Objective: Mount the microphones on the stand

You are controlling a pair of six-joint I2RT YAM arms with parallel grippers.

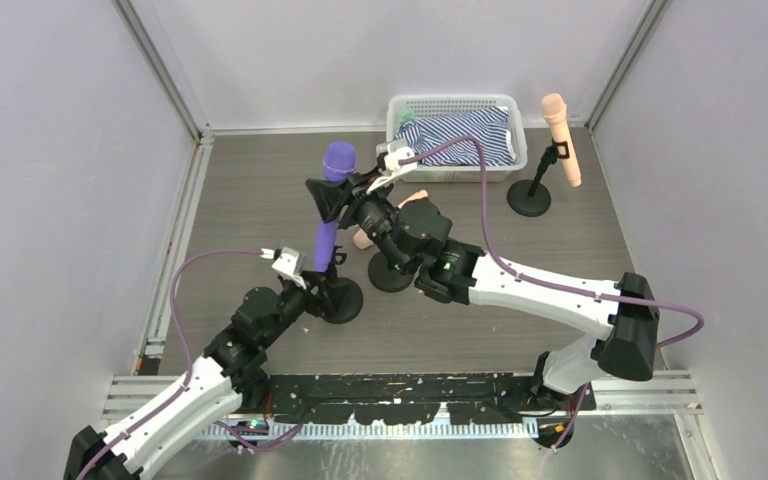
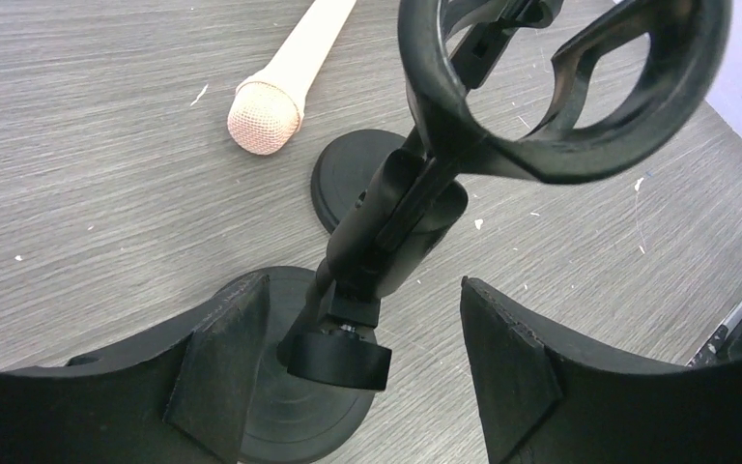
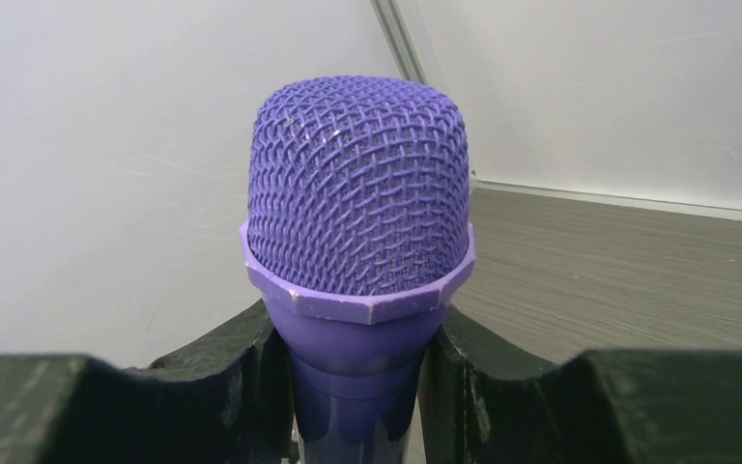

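Observation:
My right gripper (image 1: 337,197) is shut on the purple microphone (image 1: 338,160) just under its mesh head (image 3: 357,213) and holds it upright over the near-left stand (image 1: 338,298). My left gripper (image 2: 362,362) is open, its fingers on either side of that stand's stem (image 2: 377,232) without touching it. The stand's clip ring (image 2: 541,159) looks empty. One peach microphone (image 1: 560,135) sits in the clip of the far-right stand (image 1: 530,195). Another peach microphone (image 2: 280,92) lies flat on the table beside the middle stand's base (image 1: 392,272), partly hidden by my right arm in the top view.
A white basket (image 1: 455,100) with a striped cloth stands at the back centre. Walls close in on the left, right and back. The purple cables of both arms hang over the table.

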